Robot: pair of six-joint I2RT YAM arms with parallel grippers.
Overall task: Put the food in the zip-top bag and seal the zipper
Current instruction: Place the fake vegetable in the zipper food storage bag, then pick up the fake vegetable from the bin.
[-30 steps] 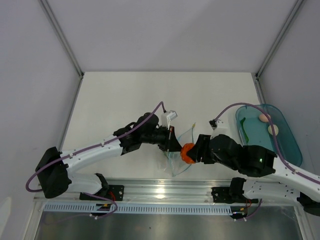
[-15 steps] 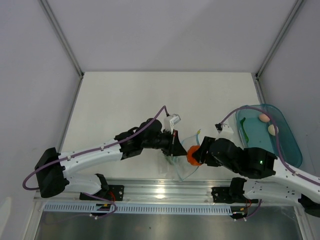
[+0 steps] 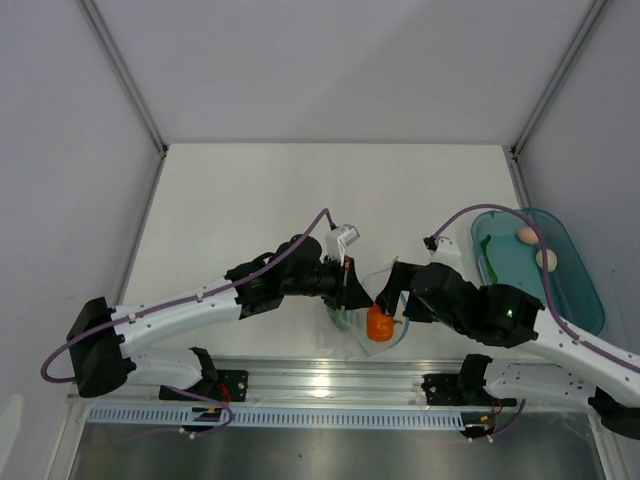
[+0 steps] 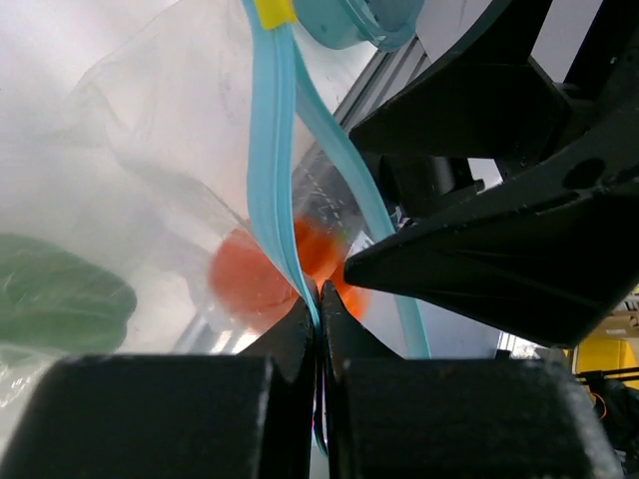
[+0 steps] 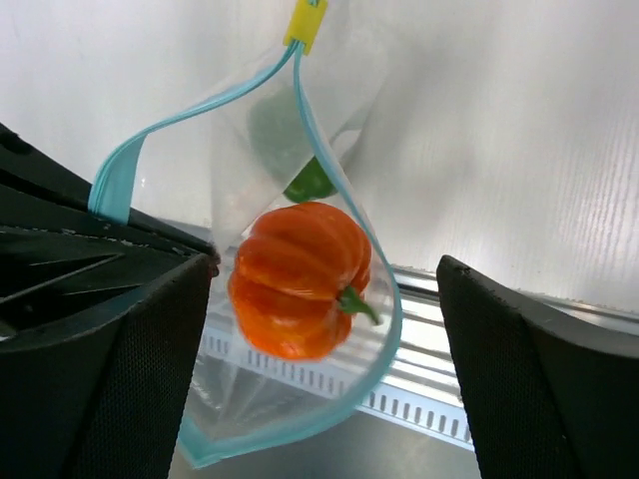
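The clear zip-top bag (image 3: pixel 358 335) hangs open near the table's front edge. My left gripper (image 3: pixel 345 286) is shut on its teal zipper (image 4: pixel 268 180), pinching one side of the mouth. The orange-red round food (image 5: pixel 300 279) lies loose inside the open mouth, and the green pepper-like food (image 5: pixel 310 182) is deeper in the bag. My right gripper (image 5: pixel 324 265) stands open right above the mouth, its fingers (image 5: pixel 130 369) on either side of the orange food and apart from it. Two pale egg-shaped foods (image 3: pixel 527 235) (image 3: pixel 546 259) lie in the tray.
A translucent teal tray (image 3: pixel 585 295) sits at the right edge of the table. A metal rail (image 3: pixel 320 380) runs along the front, just below the bag. A yellow slider (image 5: pixel 305 22) caps the far end of the zipper.
My right gripper has opened and let go of the orange food, which has dropped into the bag's mouth. The left gripper keeps its pinch on the zipper.
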